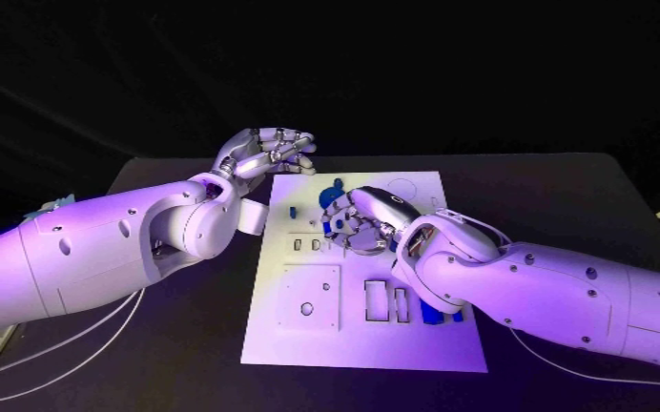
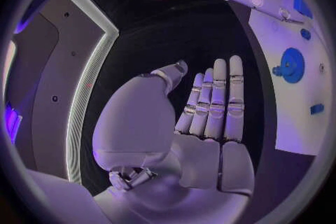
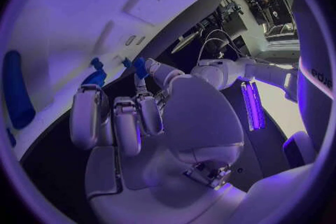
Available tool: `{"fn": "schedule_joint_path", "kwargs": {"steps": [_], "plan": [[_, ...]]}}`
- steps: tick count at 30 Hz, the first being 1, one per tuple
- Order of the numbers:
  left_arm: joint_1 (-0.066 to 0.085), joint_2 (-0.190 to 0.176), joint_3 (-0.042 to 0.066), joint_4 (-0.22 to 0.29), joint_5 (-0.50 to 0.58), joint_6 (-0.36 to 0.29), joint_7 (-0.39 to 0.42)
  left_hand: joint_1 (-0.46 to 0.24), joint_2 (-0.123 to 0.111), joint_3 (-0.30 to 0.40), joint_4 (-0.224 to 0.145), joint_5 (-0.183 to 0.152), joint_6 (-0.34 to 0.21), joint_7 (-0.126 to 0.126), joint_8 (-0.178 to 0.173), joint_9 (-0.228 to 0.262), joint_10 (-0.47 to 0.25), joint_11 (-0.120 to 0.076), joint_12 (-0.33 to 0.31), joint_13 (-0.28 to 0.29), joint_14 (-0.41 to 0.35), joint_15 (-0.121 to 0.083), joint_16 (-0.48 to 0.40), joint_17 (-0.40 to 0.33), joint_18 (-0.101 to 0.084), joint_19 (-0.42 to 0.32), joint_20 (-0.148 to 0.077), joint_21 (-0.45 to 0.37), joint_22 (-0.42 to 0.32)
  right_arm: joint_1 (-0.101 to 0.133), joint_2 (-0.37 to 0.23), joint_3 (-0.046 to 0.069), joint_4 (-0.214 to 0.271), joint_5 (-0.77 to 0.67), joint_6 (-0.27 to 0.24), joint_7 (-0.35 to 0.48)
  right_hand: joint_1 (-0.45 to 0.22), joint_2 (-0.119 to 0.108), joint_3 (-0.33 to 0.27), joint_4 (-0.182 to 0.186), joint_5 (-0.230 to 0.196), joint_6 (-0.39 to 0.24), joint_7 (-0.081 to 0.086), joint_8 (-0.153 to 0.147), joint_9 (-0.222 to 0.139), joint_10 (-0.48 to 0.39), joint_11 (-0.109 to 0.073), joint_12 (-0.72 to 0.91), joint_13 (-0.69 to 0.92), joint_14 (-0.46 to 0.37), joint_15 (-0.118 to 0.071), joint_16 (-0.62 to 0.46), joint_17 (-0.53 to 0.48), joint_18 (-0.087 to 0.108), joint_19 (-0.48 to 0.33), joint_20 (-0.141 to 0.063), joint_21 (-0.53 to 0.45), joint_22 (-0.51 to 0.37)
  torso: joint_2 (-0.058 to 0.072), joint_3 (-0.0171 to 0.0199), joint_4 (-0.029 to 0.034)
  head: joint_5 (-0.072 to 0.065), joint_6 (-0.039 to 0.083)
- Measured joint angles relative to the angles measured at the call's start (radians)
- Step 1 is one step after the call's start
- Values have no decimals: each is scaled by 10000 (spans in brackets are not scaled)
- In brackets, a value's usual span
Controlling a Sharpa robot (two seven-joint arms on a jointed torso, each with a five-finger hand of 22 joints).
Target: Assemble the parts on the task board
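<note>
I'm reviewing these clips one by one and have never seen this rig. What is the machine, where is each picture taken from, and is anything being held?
It is a robot with two white arms ending in silver many-fingered hands, at a black table. One picture looks down from its head; the two round ones come from cameras behind each wrist. On the table lies the white task board, a plate with cut-out slots and small blue parts, among them a round blue disc part. The left hand is raised beside the board's far corner, fingers straight, holding nothing. The right hand curls over the board; its fingertips touch a small blue part, though a firm grip is unclear.
</note>
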Motion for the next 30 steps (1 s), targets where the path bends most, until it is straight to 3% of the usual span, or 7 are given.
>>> {"fn": "schedule_joint_path", "kwargs": {"steps": [12,30], "plan": [[0,24,0,17,0,2,-1,0,0,0,0,0,0,0,0,-1,0,0,0,-1,0,0,0,-1,1,0,-1,0,-1,-239,339,-33,-283,-594,207,-416,-2,-4,0,0,0,-50,-12,0,0,0,0,0,-1,0,1,0,-1,0,0,0,1,6,3,-3,8,52,-104],[0,31,0,28,0,9,-8,0,0,0,0,0,0,0,0,7,0,0,1,-3,0,0,-1,-3,0,1,-1,0,7,-361,557,-54,-631,-900,424,-668,-68,-72,-1,0,-59,-109,8,171,4,0,1,0,-2,-1,1,0,-1,0,0,1,3,5,3,-10,11,-53,-113]]}}
